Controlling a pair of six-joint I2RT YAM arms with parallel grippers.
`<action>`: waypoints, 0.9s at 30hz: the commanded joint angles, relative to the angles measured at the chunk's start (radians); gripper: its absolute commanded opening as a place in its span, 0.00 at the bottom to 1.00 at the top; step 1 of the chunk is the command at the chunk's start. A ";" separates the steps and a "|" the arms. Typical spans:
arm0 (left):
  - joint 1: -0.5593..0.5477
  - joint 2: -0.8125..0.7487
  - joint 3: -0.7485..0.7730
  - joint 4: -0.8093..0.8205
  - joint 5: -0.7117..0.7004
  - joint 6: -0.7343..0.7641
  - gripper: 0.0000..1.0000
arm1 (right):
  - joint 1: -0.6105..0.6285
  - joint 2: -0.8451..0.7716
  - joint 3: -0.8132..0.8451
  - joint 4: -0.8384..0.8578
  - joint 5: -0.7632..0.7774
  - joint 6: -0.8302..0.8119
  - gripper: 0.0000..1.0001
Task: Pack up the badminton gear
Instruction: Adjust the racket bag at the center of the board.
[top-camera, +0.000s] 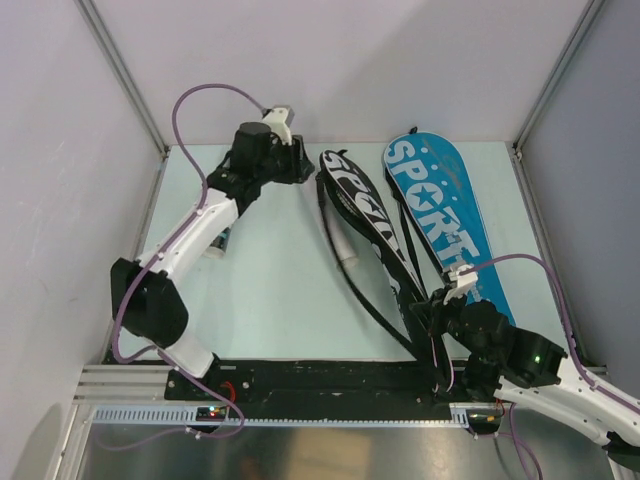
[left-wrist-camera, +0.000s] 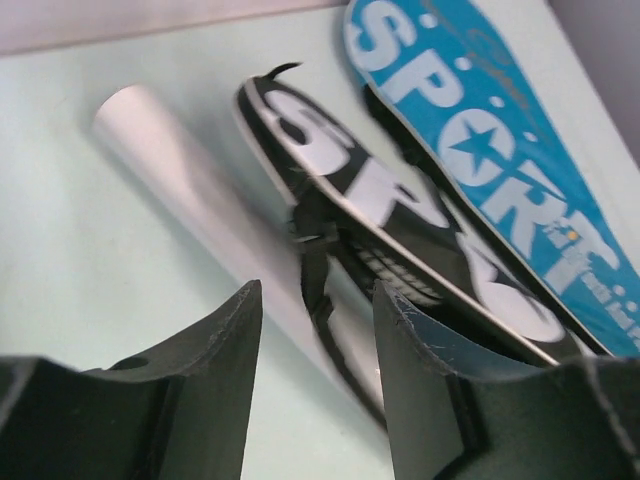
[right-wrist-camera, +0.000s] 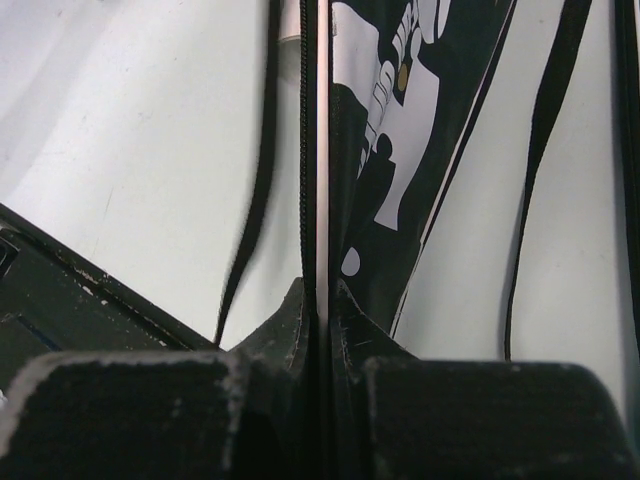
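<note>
Right jaws pinch the black-and-white racket cover (right-wrist-camera: 400, 150) — edge-on.

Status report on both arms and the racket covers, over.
Left gripper open, empty. Right gripper shut on black racket cover edge. Blue cover flat beside it, untouched. White cylinder lies ahead of left gripper.
</note>
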 joint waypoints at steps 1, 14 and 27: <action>-0.053 -0.029 0.014 0.021 -0.041 0.065 0.52 | -0.003 -0.007 0.048 0.131 0.018 0.021 0.00; -0.064 0.060 0.040 0.033 0.112 0.080 0.49 | -0.005 -0.028 0.089 0.122 0.036 0.044 0.00; 0.092 -0.069 -0.091 0.184 0.237 -0.214 0.47 | -0.023 -0.072 0.178 0.134 0.002 0.145 0.00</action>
